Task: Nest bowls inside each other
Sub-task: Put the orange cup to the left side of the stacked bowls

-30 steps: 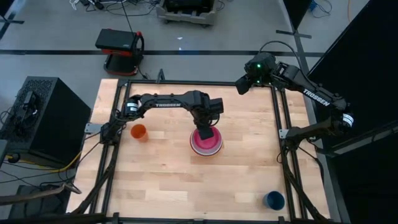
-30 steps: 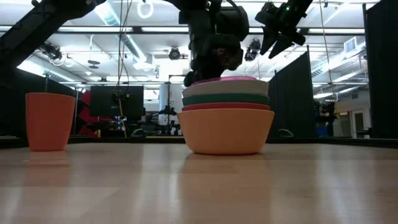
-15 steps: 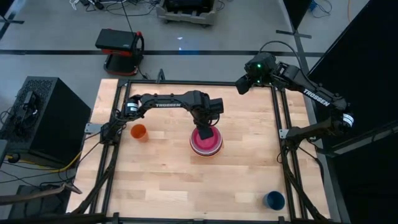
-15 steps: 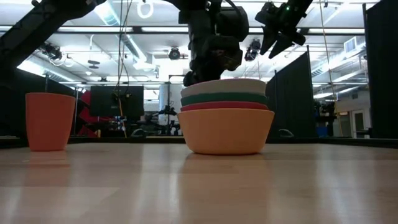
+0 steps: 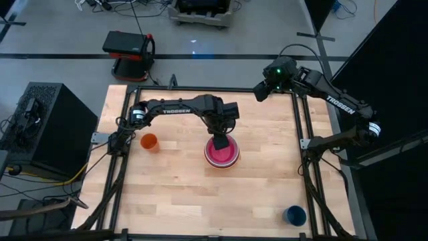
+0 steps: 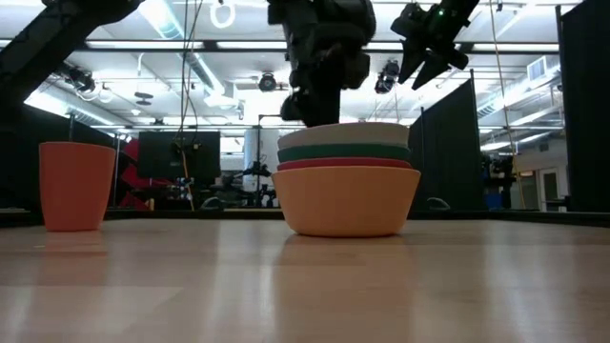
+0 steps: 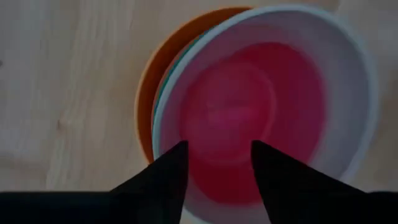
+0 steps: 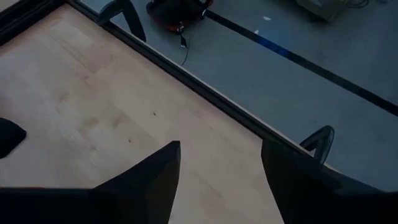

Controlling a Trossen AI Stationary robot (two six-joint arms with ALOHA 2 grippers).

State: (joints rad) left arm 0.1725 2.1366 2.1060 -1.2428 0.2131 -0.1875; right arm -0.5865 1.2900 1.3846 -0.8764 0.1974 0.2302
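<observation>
Hovering over mid-table, our left gripper point(image 5: 220, 141) hangs open, empty, above the nested bowls point(image 5: 222, 153), magenta-pink bowl point(image 7: 249, 118) innermost; our right gripper point(image 5: 260, 92) waits open at the table's far edge.

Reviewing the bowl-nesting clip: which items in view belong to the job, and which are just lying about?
Job:
- stack of bowls: light orange bowl lowest, then red-orange, teal, white, magenta-pink bowl inside
- left pincer, open above it

Lying about:
- orange cup
- dark blue cup
</observation>
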